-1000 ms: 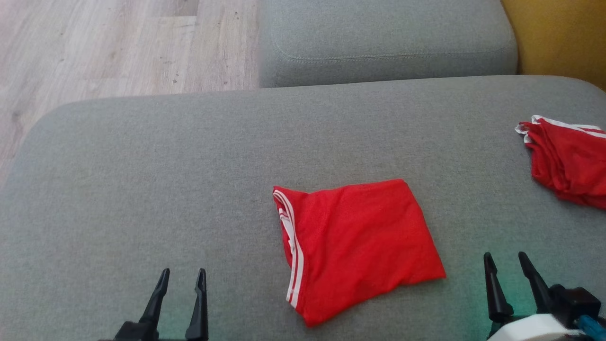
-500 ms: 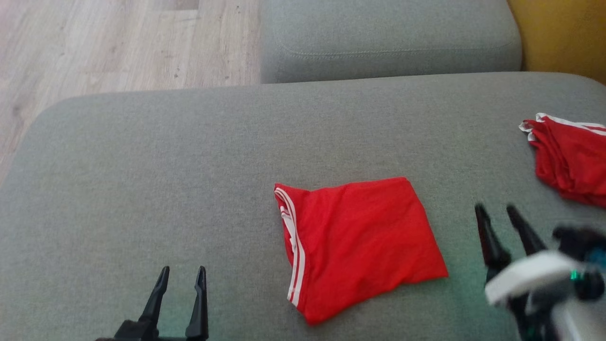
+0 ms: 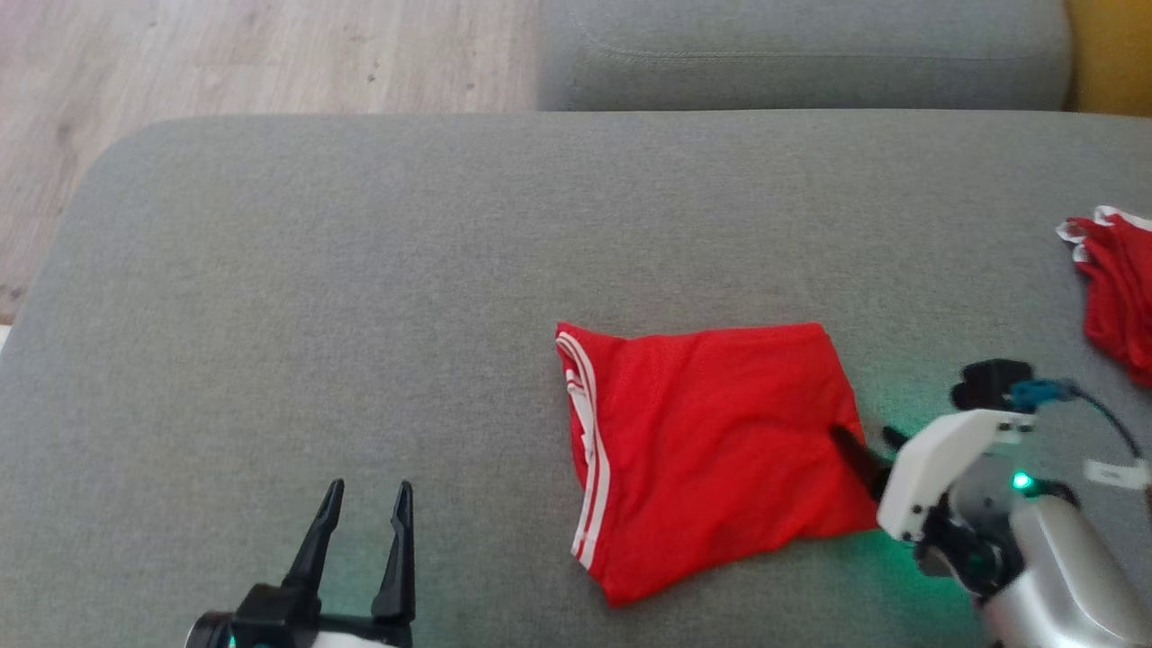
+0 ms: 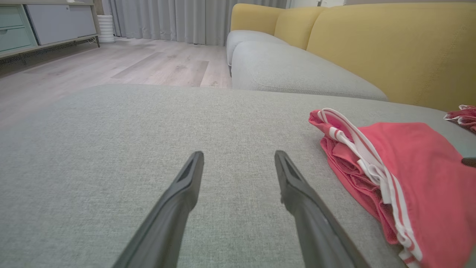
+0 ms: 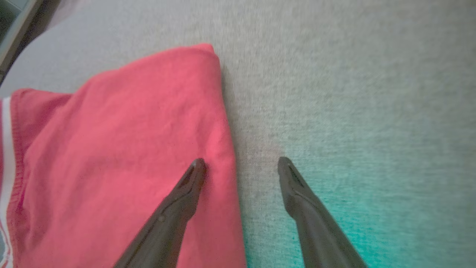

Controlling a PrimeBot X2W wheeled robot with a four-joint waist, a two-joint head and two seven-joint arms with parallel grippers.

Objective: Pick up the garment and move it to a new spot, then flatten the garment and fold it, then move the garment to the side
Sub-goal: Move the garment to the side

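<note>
Grey woven fabric covers the broad seat cushion point(image 3: 360, 270) that carries everything. At its near edge, toward the left, the left gripper point(image 3: 369, 486) hangs low over bare fabric with its two dark fingers spread wide and nothing between them; the left wrist view shows the same gap in the left gripper point(image 4: 238, 154).

Right of the middle and close to the near edge lies the garment point(image 3: 711, 441), red with white stripes down its left side, folded into a rough rectangle. The right gripper point(image 3: 864, 436) is at its right edge, jaws wide. In the right wrist view one finger lies over the red cloth and the other over the cushion, so the edge runs between them. I cannot tell whether either finger touches. A green glow tints the cushion there.

Farther back, at the cushion's right edge, sits a second red garment point(image 3: 1116, 288), well apart from the first. Beyond the far edge are another grey cushion point(image 3: 792, 54), a pale wooden floor point(image 3: 225, 54) and a yellow backrest point(image 4: 390, 48).
</note>
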